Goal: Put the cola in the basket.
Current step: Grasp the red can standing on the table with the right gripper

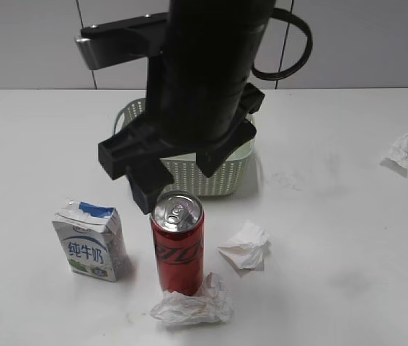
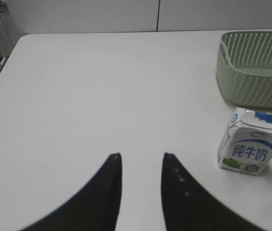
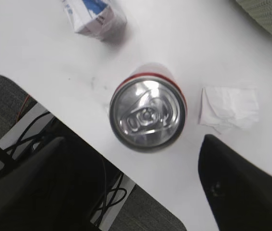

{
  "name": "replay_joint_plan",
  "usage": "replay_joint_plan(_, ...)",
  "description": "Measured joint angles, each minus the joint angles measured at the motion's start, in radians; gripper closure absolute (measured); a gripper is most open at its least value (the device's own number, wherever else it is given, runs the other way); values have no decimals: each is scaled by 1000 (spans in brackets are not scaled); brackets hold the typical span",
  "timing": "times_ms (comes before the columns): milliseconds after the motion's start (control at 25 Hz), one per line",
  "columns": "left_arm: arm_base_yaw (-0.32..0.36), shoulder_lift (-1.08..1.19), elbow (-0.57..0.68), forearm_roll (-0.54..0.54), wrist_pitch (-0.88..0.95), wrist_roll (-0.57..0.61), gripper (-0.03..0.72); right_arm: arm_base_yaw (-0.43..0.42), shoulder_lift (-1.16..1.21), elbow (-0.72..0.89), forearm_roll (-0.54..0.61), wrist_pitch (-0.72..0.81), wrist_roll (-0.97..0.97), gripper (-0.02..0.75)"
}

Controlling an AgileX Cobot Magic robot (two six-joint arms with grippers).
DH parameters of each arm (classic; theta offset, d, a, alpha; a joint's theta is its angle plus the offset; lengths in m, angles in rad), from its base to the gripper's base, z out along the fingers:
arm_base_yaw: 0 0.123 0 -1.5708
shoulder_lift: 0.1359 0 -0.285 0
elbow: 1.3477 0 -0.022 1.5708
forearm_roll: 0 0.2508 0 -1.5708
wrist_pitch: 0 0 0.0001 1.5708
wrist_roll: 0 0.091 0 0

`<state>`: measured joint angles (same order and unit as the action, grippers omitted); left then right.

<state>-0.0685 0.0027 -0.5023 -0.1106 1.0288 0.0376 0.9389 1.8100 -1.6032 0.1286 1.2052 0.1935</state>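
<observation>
The cola [image 1: 179,252] is a slim red can with a silver top, standing upright near the table's front edge; the right wrist view shows its top [image 3: 147,113] from above. My right gripper [image 1: 179,180] is open and hangs just above and behind the can, its fingers [image 3: 132,156] spread wider than the can and not touching it. The pale green basket [image 1: 229,173] stands behind the can, partly hidden by the right arm; it also shows in the left wrist view [image 2: 251,72]. My left gripper [image 2: 141,156] is open and empty over bare table.
A white-and-blue milk carton [image 1: 90,241] stands left of the can. Crumpled tissues lie at the can's foot [image 1: 193,306], to its right [image 1: 246,245] and at the far right [image 1: 404,148]. The table's front edge is close to the can.
</observation>
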Motion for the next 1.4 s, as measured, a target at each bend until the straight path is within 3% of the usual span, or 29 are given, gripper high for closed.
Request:
replay_joint_plan(440,0,0,0,0,0,0,459,0,162,-68,-45,4,189,104)
replay_joint_plan(1000,0,0,0,0,0,0,459,0,287,-69,-2,7,229,110)
replay_joint_plan(1240,0,0,0,0,0,0,459,0,311,-69,0,7,253,204)
replay_joint_plan(1400,0,0,0,0,0,0,459,0,311,-69,1,7,254,214)
